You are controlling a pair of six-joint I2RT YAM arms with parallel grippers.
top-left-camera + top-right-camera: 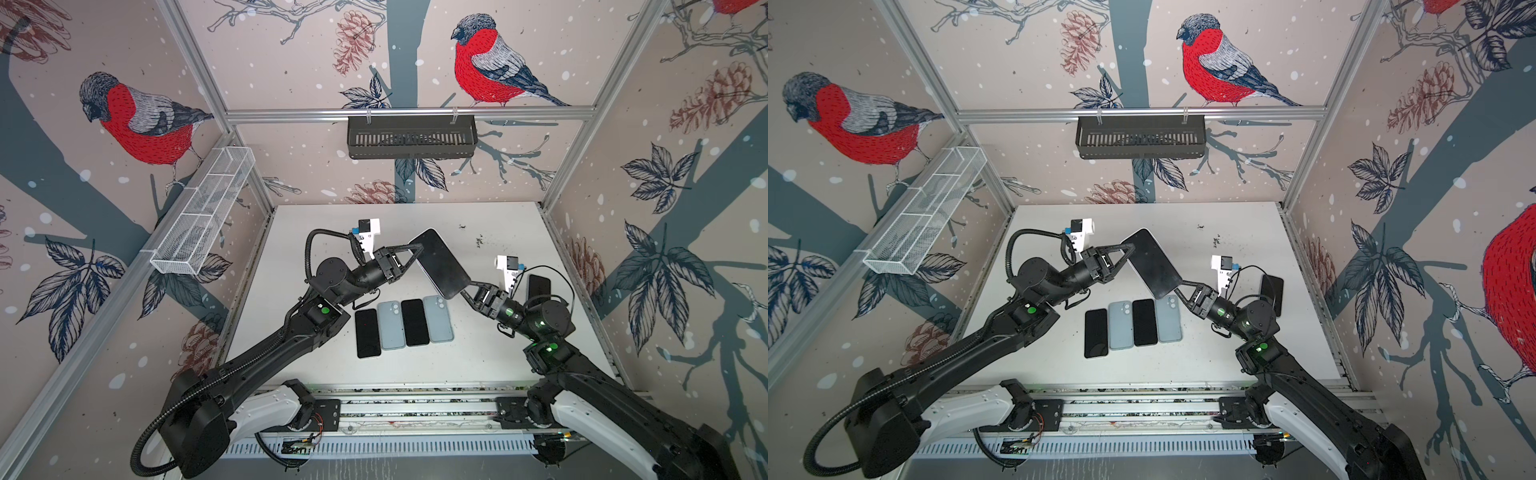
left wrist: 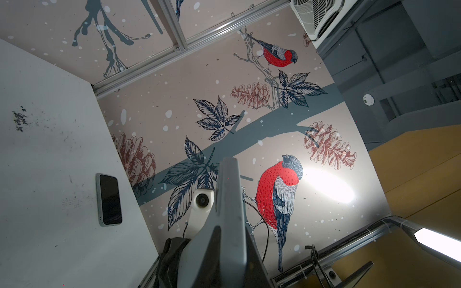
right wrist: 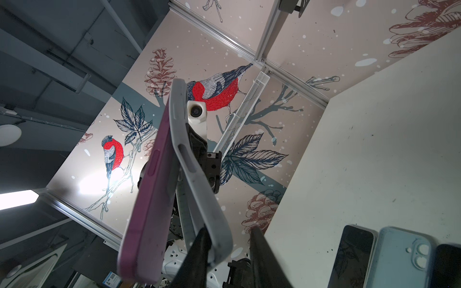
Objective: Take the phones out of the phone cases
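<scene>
Only close-up: phone (image 3: 149,199) partly outside case (image 3: 199,187)

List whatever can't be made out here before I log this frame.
- Whether the right gripper holds the phone case: right wrist view, its finger covers the case corner; too small in both top views.
- The phone: left wrist view, hidden behind the edge-on case.
- The row of devices: right wrist view, cut off by the frame's edge.
</scene>
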